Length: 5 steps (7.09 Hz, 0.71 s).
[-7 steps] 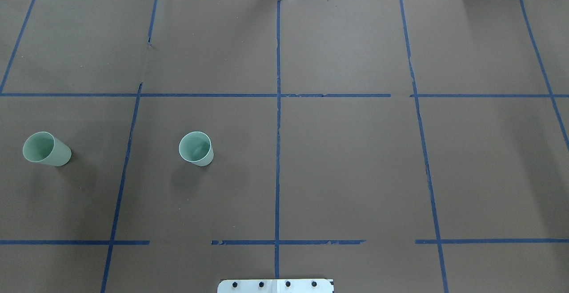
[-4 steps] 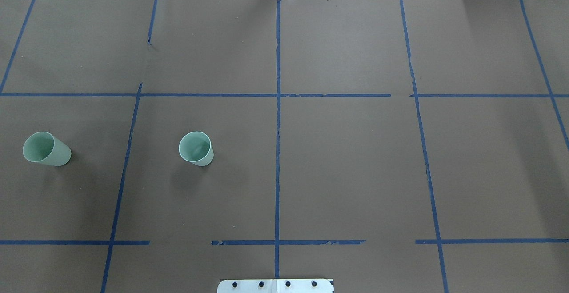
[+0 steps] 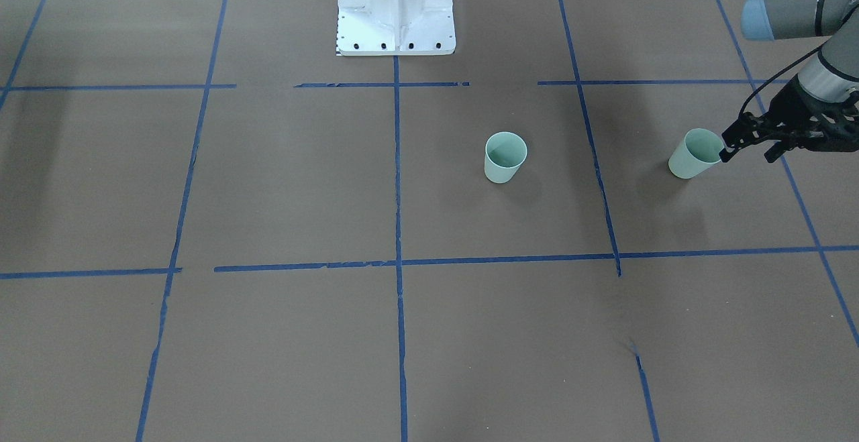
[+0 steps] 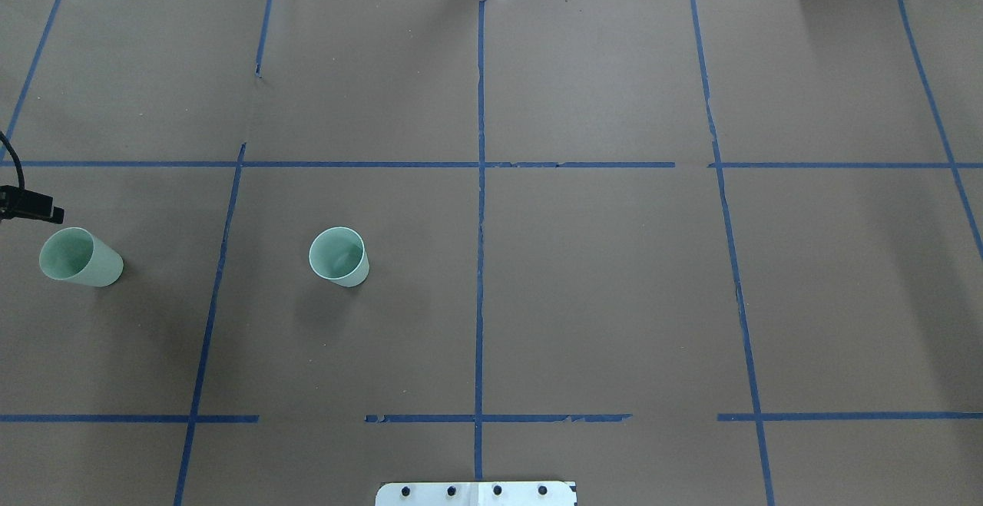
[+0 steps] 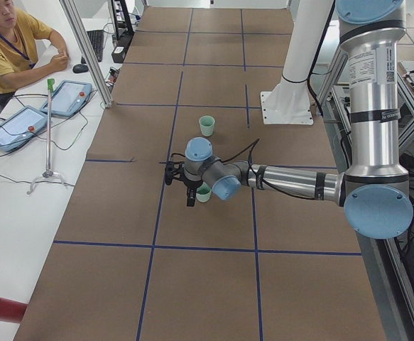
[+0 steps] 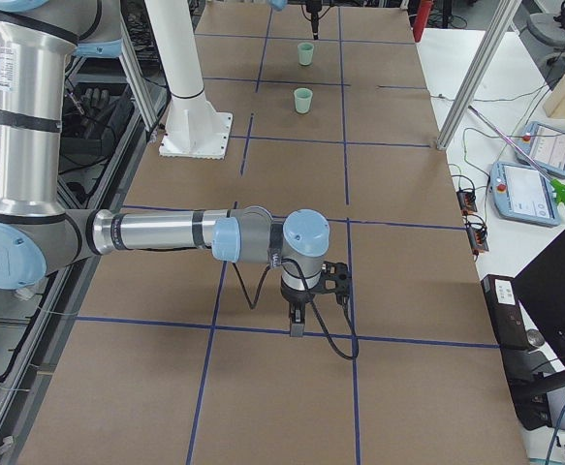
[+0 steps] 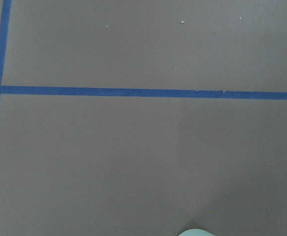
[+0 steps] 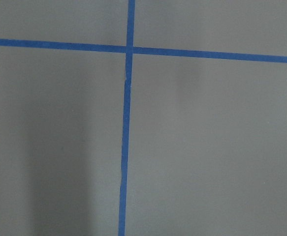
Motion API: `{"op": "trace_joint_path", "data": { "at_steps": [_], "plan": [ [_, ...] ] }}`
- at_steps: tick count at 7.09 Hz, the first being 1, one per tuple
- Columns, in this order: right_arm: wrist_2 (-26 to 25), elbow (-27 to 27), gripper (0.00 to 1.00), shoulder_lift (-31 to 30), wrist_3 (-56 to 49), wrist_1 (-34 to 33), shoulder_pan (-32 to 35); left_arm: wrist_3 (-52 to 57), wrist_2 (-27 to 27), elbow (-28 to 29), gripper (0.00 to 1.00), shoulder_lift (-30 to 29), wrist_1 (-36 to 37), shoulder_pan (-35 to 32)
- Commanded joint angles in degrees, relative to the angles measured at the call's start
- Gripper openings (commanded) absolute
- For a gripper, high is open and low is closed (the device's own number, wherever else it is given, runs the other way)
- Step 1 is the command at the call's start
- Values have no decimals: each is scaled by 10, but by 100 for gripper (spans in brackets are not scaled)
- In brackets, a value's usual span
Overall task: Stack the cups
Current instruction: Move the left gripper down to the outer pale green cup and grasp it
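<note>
Two pale mint-green cups stand upright and apart on the brown table. One cup (image 4: pixel 339 256) (image 3: pixel 504 156) is left of centre. The other cup (image 4: pixel 81 258) (image 3: pixel 694 153) is near the table's left end. My left gripper (image 3: pixel 747 153) hangs open and empty just beside and above this outer cup. Only one of its fingertips (image 4: pixel 34 207) shows at the overhead view's left edge. The left wrist view shows a bit of cup rim (image 7: pixel 196 232) at its bottom edge. My right gripper (image 6: pixel 299 315) points down over bare table far from both cups. It is open.
The white robot base (image 3: pixel 396 9) stands at the table's near middle edge. Blue tape lines (image 4: pixel 480 260) divide the brown cover into squares. An operator (image 5: pixel 8 42) sits by tablets (image 5: pixel 64 96) beyond the far edge, next to a small stand (image 5: pixel 48 142).
A finger of my left gripper has come into the overhead view at the left edge, just beyond the outer cup. Neither cup has moved.
</note>
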Motion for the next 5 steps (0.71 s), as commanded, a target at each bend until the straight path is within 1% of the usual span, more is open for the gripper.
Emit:
{"op": "trace_joint_path", "data": {
  "at_steps": [1, 2, 3, 4, 5],
  "plan": [
    [0, 0, 100, 0, 0, 0, 0, -1, 0, 0, 100, 11, -1, 25],
    [0, 0, 100, 0, 0, 0, -1, 0, 0, 0, 100, 16, -1, 30],
    [0, 0, 100, 0, 0, 0, -1, 1, -3, 2, 74, 18, -1, 31],
    [0, 0, 100, 0, 0, 0, -1, 1, -9, 1, 3, 18, 5, 32],
    [0, 0, 100, -1, 0, 0, -1, 0, -9, 0, 0, 17, 3, 32]
  ]
}}
